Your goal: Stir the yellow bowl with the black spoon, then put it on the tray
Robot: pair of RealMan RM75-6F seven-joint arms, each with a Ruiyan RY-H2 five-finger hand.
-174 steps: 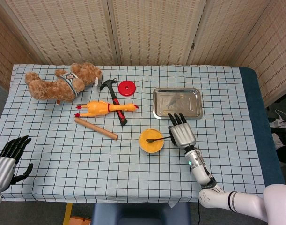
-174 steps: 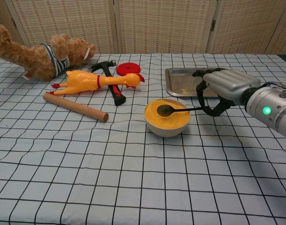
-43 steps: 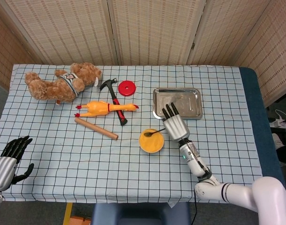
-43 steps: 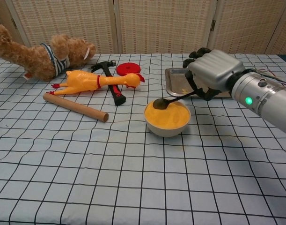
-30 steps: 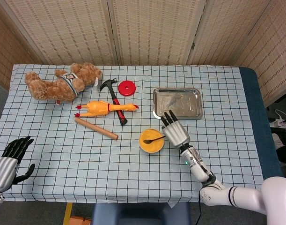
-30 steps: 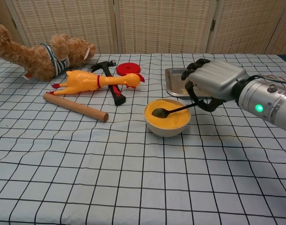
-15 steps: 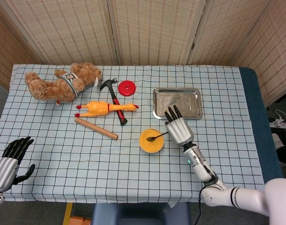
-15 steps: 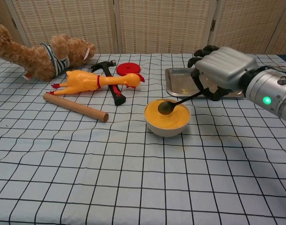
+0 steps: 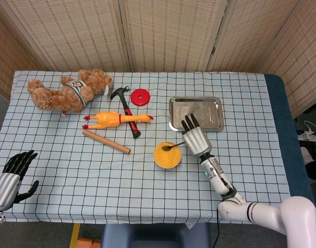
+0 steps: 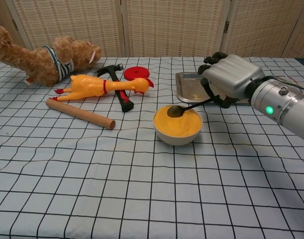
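Holding slim black spoon [image 10: 187, 107] in right hand [image 10: 227, 78], scoop end over far rim of round yellow bowl [image 10: 177, 124]. Handle running bowl-to-hand, toward shiny rectangular metal tray [image 9: 195, 113] just beyond. Left hand [image 9: 8, 178] empty, fingers apart, well away at tabletop edge.

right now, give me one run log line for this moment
phase: stirring | right hand: holds spoon, tip in yellow bowl | left hand: idle, holds nothing | tray: no spoon

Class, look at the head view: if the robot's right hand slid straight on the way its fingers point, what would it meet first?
Probably the metal tray. The right hand, holding the black spoon, points its fingers up the table at the tray's near edge; height above it is unclear.
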